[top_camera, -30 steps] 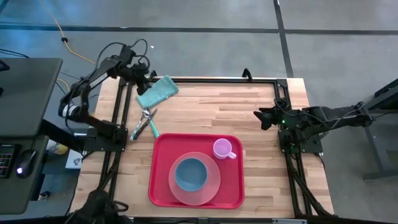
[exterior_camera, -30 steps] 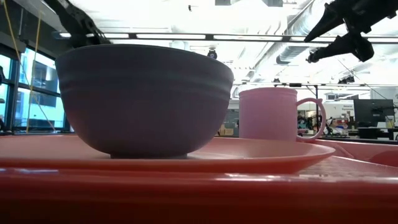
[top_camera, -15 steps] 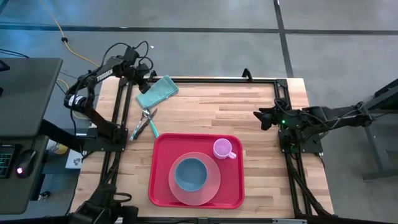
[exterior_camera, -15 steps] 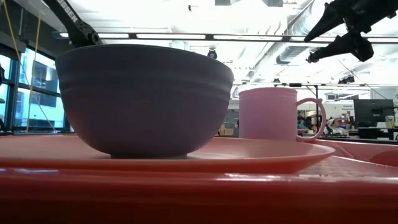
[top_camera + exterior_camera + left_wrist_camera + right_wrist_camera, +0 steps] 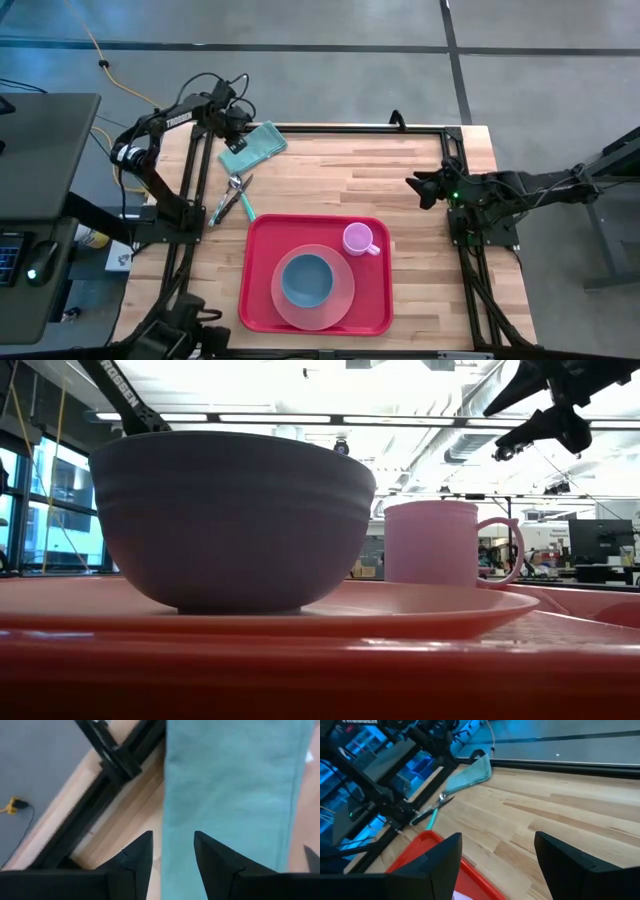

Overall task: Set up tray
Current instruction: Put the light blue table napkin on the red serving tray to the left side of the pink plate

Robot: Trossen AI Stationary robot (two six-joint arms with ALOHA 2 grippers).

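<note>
My left pincer (image 5: 172, 852) hangs over the teal cloth (image 5: 253, 148), jaws parted, gripping nothing. My right pincer (image 5: 412, 187) waits released at the surface's (image 5: 400, 170) right edge. The tray (image 5: 258, 290) sits front-centre.

The wooden table (image 5: 400, 170) carries a red tray (image 5: 262, 290), a teal cloth (image 5: 255, 148) and cutlery (image 5: 235, 198).

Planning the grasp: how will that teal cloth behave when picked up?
The teal cloth lies folded and flat, so it probably droops and unfolds when lifted. It looks thin, likely light. The left gripper, open above it, may pinch only the top layer.
</note>
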